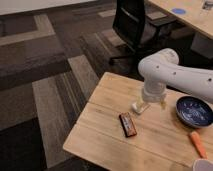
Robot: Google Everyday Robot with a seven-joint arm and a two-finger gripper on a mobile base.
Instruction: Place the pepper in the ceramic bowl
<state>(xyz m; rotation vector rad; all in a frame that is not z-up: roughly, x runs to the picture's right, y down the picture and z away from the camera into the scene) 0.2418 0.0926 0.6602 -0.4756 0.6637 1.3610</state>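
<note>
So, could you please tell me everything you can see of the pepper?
The pepper is small, elongated and orange-red, smooth-looking and whole. It lies flat on the wooden table, just nearer the camera than the ceramic bowl and apart from it, its near end close to a white cup. Only the table seems to touch it. The gripper, open, hangs well to its left in the picture, over a small white box.

Pepper (198, 144) on table (100, 136), before bowl (182, 113) — bar (128, 124) left; end effector (150, 100) above box (139, 106).
</note>
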